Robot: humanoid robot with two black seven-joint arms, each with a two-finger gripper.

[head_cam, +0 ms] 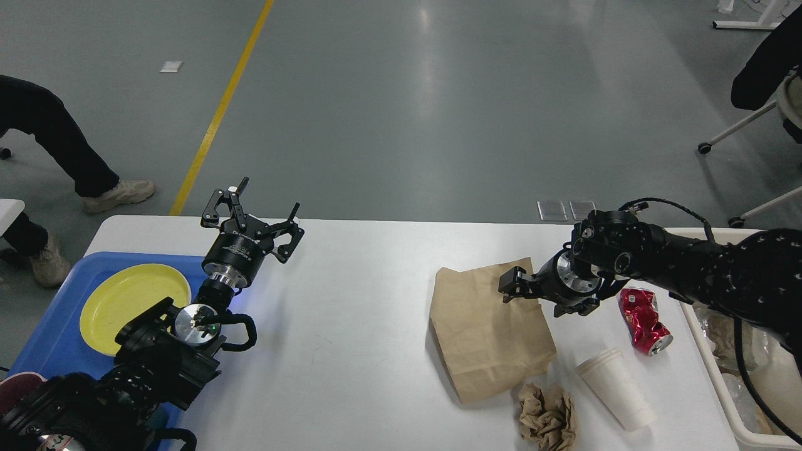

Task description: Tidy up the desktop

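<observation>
you are looking down at the desktop, which is filling the lower half of the view. your right gripper is hanging low over the top right corner of the brown paper bag; its fingers are standing spread open. your left gripper is sitting above the far left edge, its 2 fingers spread and holding nothing. a crushed red can, a white paper cup lying tipped and crumpled brown paper are lying near the bag. a yellow plate is resting in the blue tray; the beige bin is standing at the right.
</observation>
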